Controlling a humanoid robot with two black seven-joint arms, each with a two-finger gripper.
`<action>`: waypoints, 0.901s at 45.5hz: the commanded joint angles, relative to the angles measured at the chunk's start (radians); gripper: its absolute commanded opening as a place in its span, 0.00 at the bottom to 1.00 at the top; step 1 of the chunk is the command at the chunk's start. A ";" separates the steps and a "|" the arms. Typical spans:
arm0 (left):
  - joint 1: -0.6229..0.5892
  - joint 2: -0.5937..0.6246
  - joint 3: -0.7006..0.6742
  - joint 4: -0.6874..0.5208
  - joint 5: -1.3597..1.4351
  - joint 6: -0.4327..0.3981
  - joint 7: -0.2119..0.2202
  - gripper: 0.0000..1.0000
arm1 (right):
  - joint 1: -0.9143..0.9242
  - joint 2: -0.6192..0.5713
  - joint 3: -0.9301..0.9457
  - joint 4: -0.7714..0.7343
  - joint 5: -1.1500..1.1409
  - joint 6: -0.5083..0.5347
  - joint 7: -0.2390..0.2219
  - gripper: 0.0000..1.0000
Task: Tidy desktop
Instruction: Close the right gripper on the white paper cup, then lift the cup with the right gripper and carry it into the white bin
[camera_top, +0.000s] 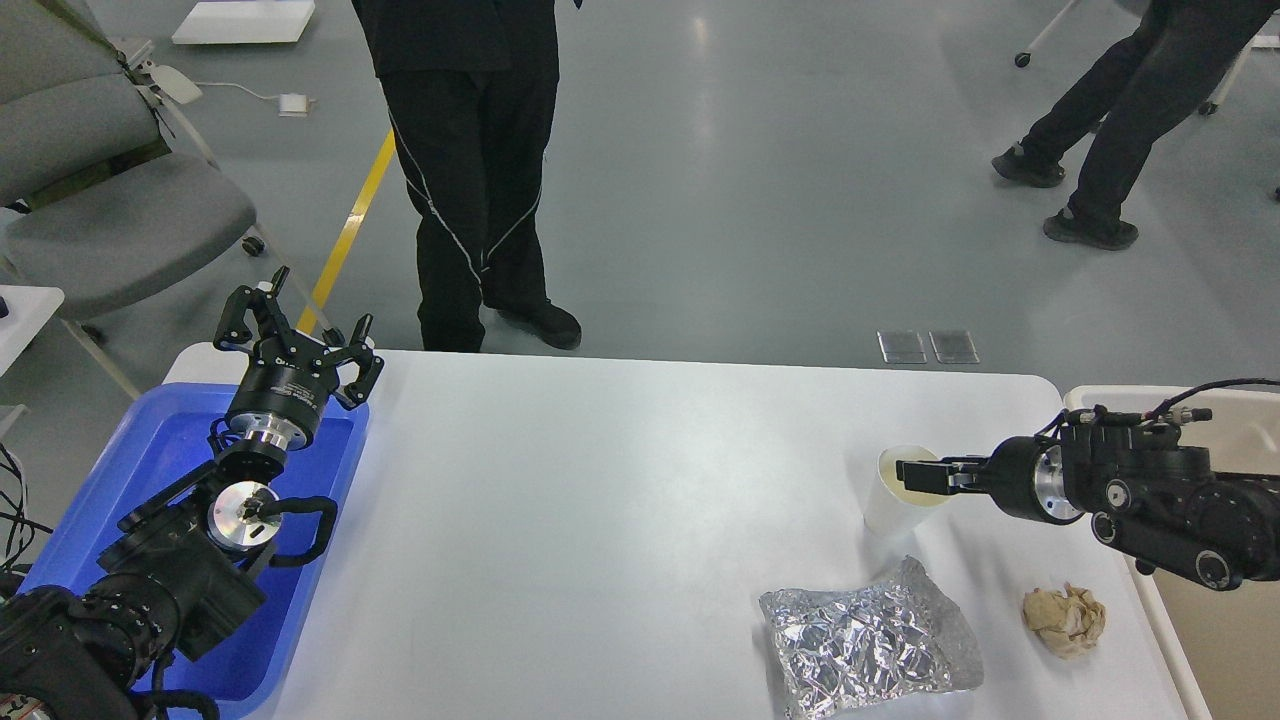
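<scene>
At the far left, a grey chair (120, 200) is standing on the floor beside the counter (600, 500), which is the white desktop with rounded corners filling the middle of the view. A blue tray (150, 450) is sitting at the counter's left end, partly over its edge. The left arm is rising over this tray, and its left end effector (296, 328) is pointing up and away with its fingers spread wide, gripping nothing.

Behind the counter, a person in black trousers (470, 180) is standing on the grey floor, next to a yellow line (350, 225) running across it. The middle of the counter is lying bare.

Toward the right, a white paper cup (890, 505) is standing upright on the counter. The right end effector (925, 475) is reaching in from the right, level with the cup's rim, one finger lying across the cup's mouth; whether the fingers are pinching the rim or only hovering over it I cannot tell. In front of the cup, a crumpled silver foil bag (865, 640) is lying flat near the counter's front edge. Just to its right, apart from it, a crumpled brown paper ball (1065, 620) is resting on the counter. A beige bin (1240, 420) is sitting beyond the counter's right edge, under the right arm. Another person's legs (1110, 130) are showing at the upper right.
</scene>
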 joint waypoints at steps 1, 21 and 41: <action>0.000 0.000 0.000 0.001 0.000 0.000 0.000 1.00 | -0.012 0.024 -0.018 -0.012 -0.007 -0.011 0.060 0.56; 0.000 0.000 0.000 0.000 0.000 0.000 0.000 1.00 | 0.008 0.013 -0.055 -0.020 -0.019 -0.011 0.069 0.00; 0.000 0.000 0.000 0.000 0.000 0.000 0.000 1.00 | 0.068 -0.047 -0.041 0.039 -0.010 -0.011 0.072 0.00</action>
